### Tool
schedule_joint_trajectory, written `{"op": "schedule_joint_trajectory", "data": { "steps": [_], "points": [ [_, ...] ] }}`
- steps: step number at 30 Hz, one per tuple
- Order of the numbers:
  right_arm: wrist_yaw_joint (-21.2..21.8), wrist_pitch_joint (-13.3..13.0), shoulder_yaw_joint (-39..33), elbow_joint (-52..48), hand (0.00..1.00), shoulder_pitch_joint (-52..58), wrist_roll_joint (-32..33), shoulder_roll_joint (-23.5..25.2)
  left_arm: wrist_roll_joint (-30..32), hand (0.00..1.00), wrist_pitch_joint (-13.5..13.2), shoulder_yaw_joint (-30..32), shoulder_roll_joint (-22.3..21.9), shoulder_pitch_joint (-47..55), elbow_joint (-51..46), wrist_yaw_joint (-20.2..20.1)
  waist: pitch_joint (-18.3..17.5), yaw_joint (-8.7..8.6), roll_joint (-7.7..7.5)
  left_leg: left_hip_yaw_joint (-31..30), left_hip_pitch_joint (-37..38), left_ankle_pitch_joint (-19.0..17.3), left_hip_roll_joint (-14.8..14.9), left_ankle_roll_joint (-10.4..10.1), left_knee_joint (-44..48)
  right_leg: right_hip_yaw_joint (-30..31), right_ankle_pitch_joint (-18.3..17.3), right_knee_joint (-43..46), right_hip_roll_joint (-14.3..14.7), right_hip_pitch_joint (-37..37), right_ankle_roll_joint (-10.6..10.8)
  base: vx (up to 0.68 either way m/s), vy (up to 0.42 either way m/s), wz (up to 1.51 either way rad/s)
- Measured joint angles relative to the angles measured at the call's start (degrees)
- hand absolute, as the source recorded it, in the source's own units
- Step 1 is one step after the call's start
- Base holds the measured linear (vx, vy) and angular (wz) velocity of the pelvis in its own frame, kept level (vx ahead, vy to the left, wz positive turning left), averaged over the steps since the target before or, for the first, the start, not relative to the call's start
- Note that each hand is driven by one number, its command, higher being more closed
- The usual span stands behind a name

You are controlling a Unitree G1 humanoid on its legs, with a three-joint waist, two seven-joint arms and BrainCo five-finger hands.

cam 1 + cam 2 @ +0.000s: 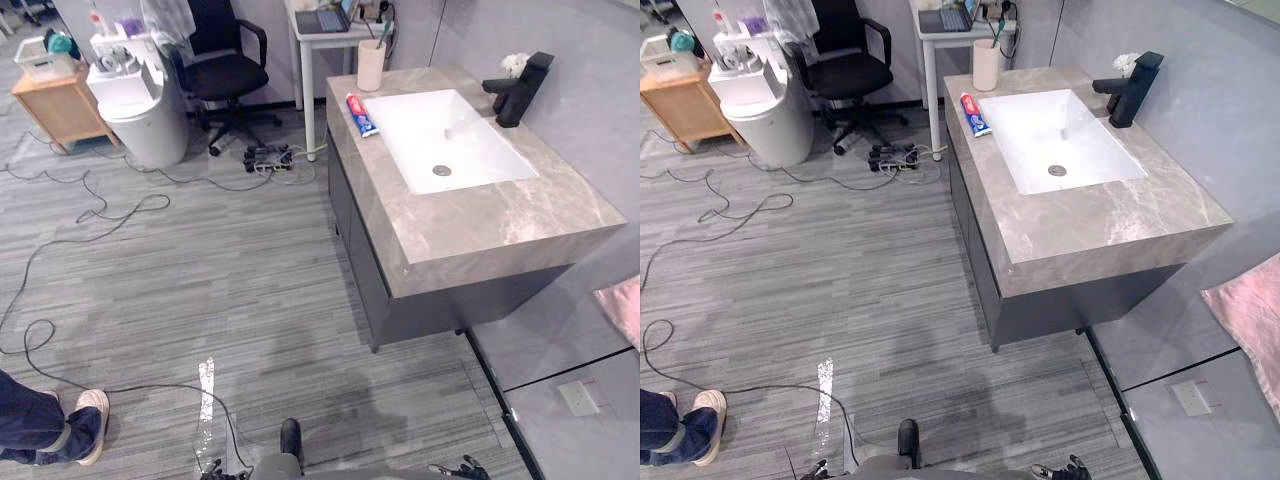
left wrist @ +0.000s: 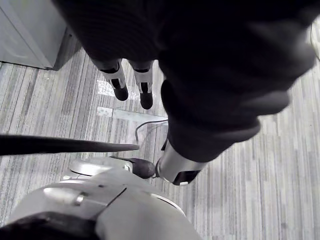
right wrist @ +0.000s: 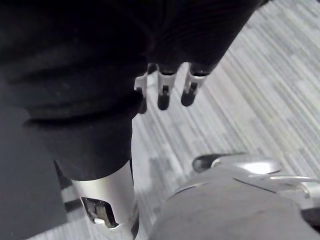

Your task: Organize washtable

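The washtable (image 1: 480, 225) is a grey marble counter with a white sink (image 1: 400, 120) sunk into it, standing against the right wall. A red, white and blue toothpaste tube (image 1: 361, 115) lies on the counter at the sink's left rim. Behind the tube stands a beige cup (image 1: 371, 66) with a toothbrush in it. A black faucet (image 1: 520, 90) rises at the sink's far side, with a small white flower (image 1: 514, 63) beside it. My left hand (image 2: 200, 75) and right hand (image 3: 100, 65) hang low over the floor, well short of the counter, fingers straight and holding nothing.
A pink towel (image 1: 1250, 320) hangs on the right wall. At the back stand a black office chair (image 1: 225, 65), a white bin (image 1: 140, 115), a wooden cabinet (image 1: 60, 100) and a white desk (image 1: 320, 35). Cables and a power strip (image 1: 265, 157) lie on the floor. A person's shoe (image 1: 88, 425) shows lower left.
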Motion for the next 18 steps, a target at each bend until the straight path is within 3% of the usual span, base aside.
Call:
{"op": "schedule_joint_trajectory", "data": {
  "steps": [5,8,11,16,18],
  "points": [
    [-0.01,-0.31,0.02,0.36,0.00,0.65,0.50,1.33,-0.02,0.00,0.04,0.00,1.08,-0.01,0.31,-0.09,-0.07,-0.12,-1.69,-1.17,-0.12,0.02,-0.58,-0.08,0.00,-0.66,-0.49,0.02,-0.33,0.62,0.26,0.01,-0.022,0.12],
    [-0.02,-0.91,-0.05,0.60,0.00,0.61,0.54,2.10,-0.17,0.00,0.05,0.07,2.22,-0.04,0.51,-0.10,0.55,-0.07,-3.81,-1.69,-0.22,0.02,-1.45,-0.11,1.01,-1.93,-0.67,0.34,-1.07,1.66,0.23,0.05,0.014,0.28],
    [0.01,-0.95,-0.11,1.26,0.00,-0.32,0.52,2.77,-1.13,0.00,0.05,0.20,3.31,-1.68,-0.12,-0.07,2.29,-0.02,-5.42,-0.96,-6.20,-2.08,-2.14,0.71,10.97,-4.16,-0.66,1.82,-2.00,2.08,0.21,-0.01,0.038,0.49],
    [0.02,-0.74,-0.01,0.95,0.00,-0.42,0.57,2.17,-4.51,0.00,-0.16,0.89,2.36,-1.53,-0.87,0.56,3.63,0.64,-3.56,-0.74,-7.69,-2.20,-0.78,1.04,9.79,-5.87,-1.38,2.27,-1.28,2.34,-0.06,-0.16,0.024,0.33],
    [-0.10,-0.77,0.00,0.65,0.00,-0.19,1.22,1.45,-6.35,0.00,-0.77,3.17,1.12,-1.14,-1.37,0.66,4.14,1.31,-2.12,2.68,-9.11,-2.31,1.56,0.95,12.04,-6.27,-1.72,2.17,-0.54,2.37,-0.63,-0.25,0.007,0.26]
  ]
}}
